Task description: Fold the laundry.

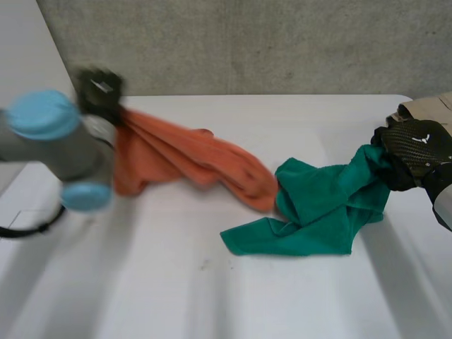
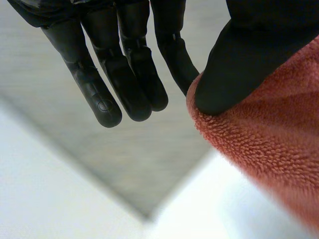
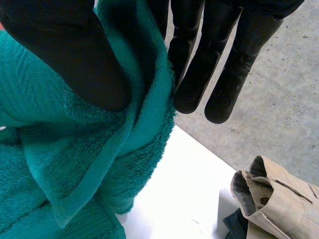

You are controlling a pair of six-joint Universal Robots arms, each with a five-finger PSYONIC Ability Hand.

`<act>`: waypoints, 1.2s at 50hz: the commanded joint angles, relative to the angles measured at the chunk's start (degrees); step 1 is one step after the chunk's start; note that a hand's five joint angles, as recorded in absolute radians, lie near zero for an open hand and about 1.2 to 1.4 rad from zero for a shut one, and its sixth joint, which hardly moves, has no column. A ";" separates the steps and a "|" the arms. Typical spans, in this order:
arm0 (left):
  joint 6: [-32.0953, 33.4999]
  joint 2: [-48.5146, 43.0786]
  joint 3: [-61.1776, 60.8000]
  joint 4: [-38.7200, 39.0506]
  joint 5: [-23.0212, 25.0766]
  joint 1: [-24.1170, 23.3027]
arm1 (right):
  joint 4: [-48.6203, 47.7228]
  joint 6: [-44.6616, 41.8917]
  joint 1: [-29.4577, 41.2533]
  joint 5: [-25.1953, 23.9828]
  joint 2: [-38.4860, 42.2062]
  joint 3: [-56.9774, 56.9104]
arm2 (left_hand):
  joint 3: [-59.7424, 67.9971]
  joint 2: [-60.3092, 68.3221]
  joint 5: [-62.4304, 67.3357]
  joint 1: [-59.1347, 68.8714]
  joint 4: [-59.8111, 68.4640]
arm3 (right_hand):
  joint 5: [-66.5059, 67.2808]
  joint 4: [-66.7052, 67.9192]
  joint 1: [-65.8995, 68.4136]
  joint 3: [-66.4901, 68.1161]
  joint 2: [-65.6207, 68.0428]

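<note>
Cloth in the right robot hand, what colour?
The cloth is teal green; right wrist view shows it best.

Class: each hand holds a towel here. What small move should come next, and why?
Probably pull the orange towel clear of the green towel: the left hand pinches its far end, the right hand pinches the green one's edge, and the two cloths meet mid-table, so neither can be laid flat alone.

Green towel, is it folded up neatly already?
No, the green towel lies crumpled on the white table, one end pinched in the right hand, while the left hand pinches the orange towel.
</note>
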 commanded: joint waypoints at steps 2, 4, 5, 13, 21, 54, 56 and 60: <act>0.08 4.85 1.45 12.61 -1.65 8.49 | 0.16 0.00 0.43 0.07 0.06 0.35 | 12.01 11.57 14.39 14.18 11.38 | 13.63 12.03 24.18 12.09 12.99; 0.44 4.59 0.49 13.85 -1.21 8.75 | 0.16 -0.09 0.43 0.07 0.06 0.44 | 12.01 11.57 14.39 14.18 11.38 | 13.63 12.03 24.18 12.09 12.99; 0.35 4.41 0.14 13.76 -1.12 8.67 | 0.16 0.00 0.43 0.16 0.06 0.44 | 12.01 11.57 14.39 14.18 11.38 | 13.63 12.03 24.18 12.09 12.99; 0.44 5.20 -8.91 13.59 2.30 3.22 | 0.16 -0.09 0.43 0.16 0.06 0.79 | -57.95 -58.39 -55.56 -55.77 -58.57 | 13.63 12.03 24.18 12.09 12.99; 0.26 6.52 -18.93 10.43 7.66 -4.25 | 0.25 0.17 0.52 -0.10 -0.03 0.88 | -57.95 -58.39 -55.56 -55.77 -58.57 | 13.63 12.03 24.18 12.09 12.99; -20.92 24.62 -23.86 -6.37 -2.79 -8.65 | 7.54 0.69 40.16 -1.43 25.37 -21.88 | -57.61 -58.05 -55.23 -55.44 -58.24 | -56.37 -57.97 -45.82 -57.91 -57.01; -20.92 25.24 -24.56 -6.37 -1.48 -8.39 | 8.68 2.18 39.20 1.64 24.58 -23.02 | -57.61 -58.05 -55.23 -55.44 -58.24 | -56.37 -57.97 -45.82 -57.91 -57.01; -21.01 26.91 -27.02 -6.45 2.48 -8.65 | 9.30 5.17 35.78 4.72 18.37 -22.15 | -57.28 -57.72 -54.89 -55.10 -57.90 | -56.37 -57.97 -45.82 -57.91 -57.01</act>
